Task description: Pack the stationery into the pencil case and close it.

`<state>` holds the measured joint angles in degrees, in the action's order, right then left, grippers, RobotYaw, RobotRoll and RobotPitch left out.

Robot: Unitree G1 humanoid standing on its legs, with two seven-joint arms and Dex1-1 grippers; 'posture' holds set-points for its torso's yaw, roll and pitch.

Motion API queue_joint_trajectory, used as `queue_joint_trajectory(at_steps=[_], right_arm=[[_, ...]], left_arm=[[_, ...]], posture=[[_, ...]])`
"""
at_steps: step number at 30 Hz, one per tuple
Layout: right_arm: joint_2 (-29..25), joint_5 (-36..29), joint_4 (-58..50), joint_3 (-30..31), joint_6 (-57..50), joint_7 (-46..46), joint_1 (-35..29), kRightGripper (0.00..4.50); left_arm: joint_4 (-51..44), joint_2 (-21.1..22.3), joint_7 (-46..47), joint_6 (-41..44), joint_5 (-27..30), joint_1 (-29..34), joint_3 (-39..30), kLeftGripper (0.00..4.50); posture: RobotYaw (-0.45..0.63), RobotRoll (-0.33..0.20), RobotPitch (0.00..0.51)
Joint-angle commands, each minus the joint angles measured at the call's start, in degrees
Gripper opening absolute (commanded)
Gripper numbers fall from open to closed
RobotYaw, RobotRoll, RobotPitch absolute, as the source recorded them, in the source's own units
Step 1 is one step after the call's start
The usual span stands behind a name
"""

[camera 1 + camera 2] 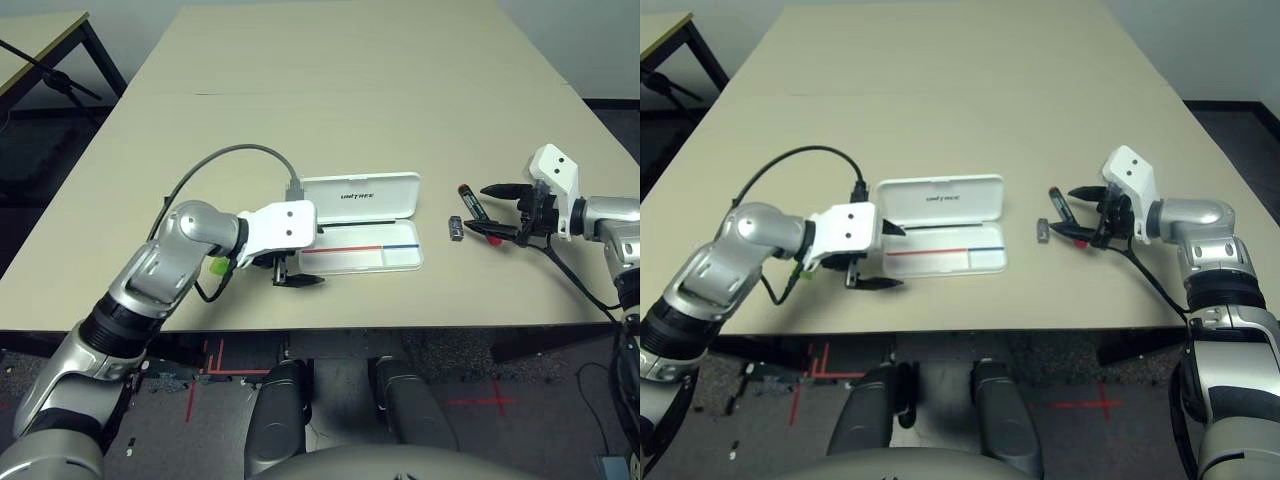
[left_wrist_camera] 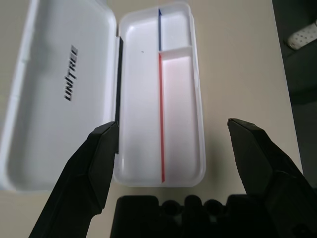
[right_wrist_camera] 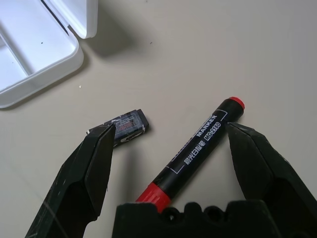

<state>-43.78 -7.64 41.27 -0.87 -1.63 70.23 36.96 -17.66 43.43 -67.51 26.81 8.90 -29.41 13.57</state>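
Note:
The white pencil case (image 1: 365, 258) lies open on the table, its lid (image 1: 360, 190) folded back and its tray (image 2: 143, 99) holding nothing. My left gripper (image 1: 308, 256) stands open at the tray's left end, touching nothing. A lime-green bit of the highlighter (image 1: 218, 265) peeks from under my left wrist, mostly hidden. To the right of the case lie the small dark piece (image 3: 126, 124) and the red marker (image 3: 198, 146). My right gripper (image 1: 488, 212) is open and low over the table, with the marker lying between its fingers and the dark piece beside one fingertip (image 3: 101, 144).
The beige table (image 1: 350, 90) stretches far back with bare room behind the case. A grey cable (image 1: 225, 155) loops from my left wrist over the table. Another table (image 1: 40, 35) stands at the far left. The case sits close to the front edge.

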Motion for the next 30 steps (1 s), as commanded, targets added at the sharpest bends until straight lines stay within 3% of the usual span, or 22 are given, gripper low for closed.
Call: queue_joint_trajectory(at_steps=[1, 7, 11, 15, 22, 30], right_arm=[[-1.8, -2.8, -4.9, -2.3, -4.3, 0.7, -0.8, 4.5], [-3.7, -4.3, -12.1, -3.7, -12.4, -2.1, -3.3, 4.5], [-3.8, -4.2, -17.8, -4.6, -23.8, -9.3, -3.7, 4.5], [-2.4, -3.6, -22.4, -5.3, -36.5, -18.5, -1.8, 4.5], [-0.5, -3.8, -26.7, -2.7, -53.1, -25.2, 2.1, 4.5], [2.3, -3.7, -25.8, 0.5, -56.8, -27.2, 2.1, 4.5]], left_arm=[[-2.6, 2.3, -0.4, 1.5, 2.8, 1.2, -3.2, 4.43], [-4.6, 4.6, 0.1, 3.1, 5.0, 1.0, -5.7, 4.43], [-4.4, 4.4, 0.9, 3.3, 5.8, 0.4, -5.7, 4.43], [-4.5, 2.9, 2.1, 3.8, 7.8, 0.4, -6.6, 4.43], [-4.3, 1.7, 3.5, 4.2, 9.5, 0.2, -6.8, 4.43], [-4.8, 1.9, 4.3, 4.1, 9.7, 0.3, -6.2, 4.43]], posture=[[0.0, 0.0, 0.13], [0.0, 0.0, 0.13], [0.01, 0.0, 0.13], [0.01, 0.0, 0.127], [0.02, 0.0, 0.115], [0.03, 0.0, 0.106]])
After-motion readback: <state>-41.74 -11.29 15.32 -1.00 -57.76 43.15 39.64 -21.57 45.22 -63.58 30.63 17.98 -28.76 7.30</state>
